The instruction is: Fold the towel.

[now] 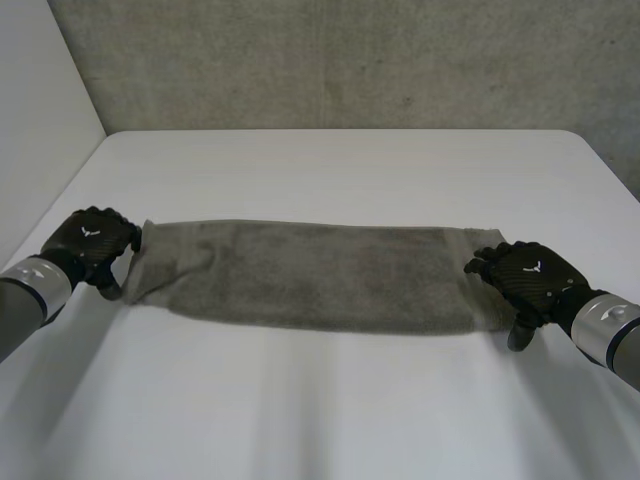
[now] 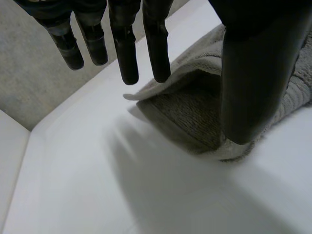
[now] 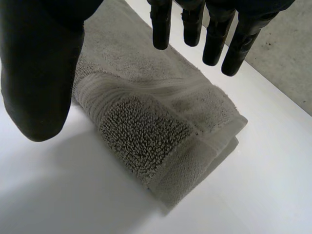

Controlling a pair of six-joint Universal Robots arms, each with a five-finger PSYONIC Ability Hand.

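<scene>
Grey-green terry towel, folded into a long narrow strip, lies flat across the middle of the white table, running side to side, with a rough grey concrete wall behind the far edge. One hand sits at each short end.

Over on the left, the black left hand is at the towel's left end, just beside the bunched corner. From the left wrist view its fingers hang straight and spread above that corner, and the thumb comes down apart from them by the towel's near edge. Nothing is pinched, so the hand is released. Whether the thumb tip touches the cloth, I cannot tell. The layers of the fold gape a little there, the top layer lifted off the one beneath.

Across on the right, the black right hand is at the towel's right end. In the right wrist view the fingers point straight down above the cloth and the thumb stands wide of them, with the folded end lying on the table under the palm. This hand is released too, grasping nothing
</scene>
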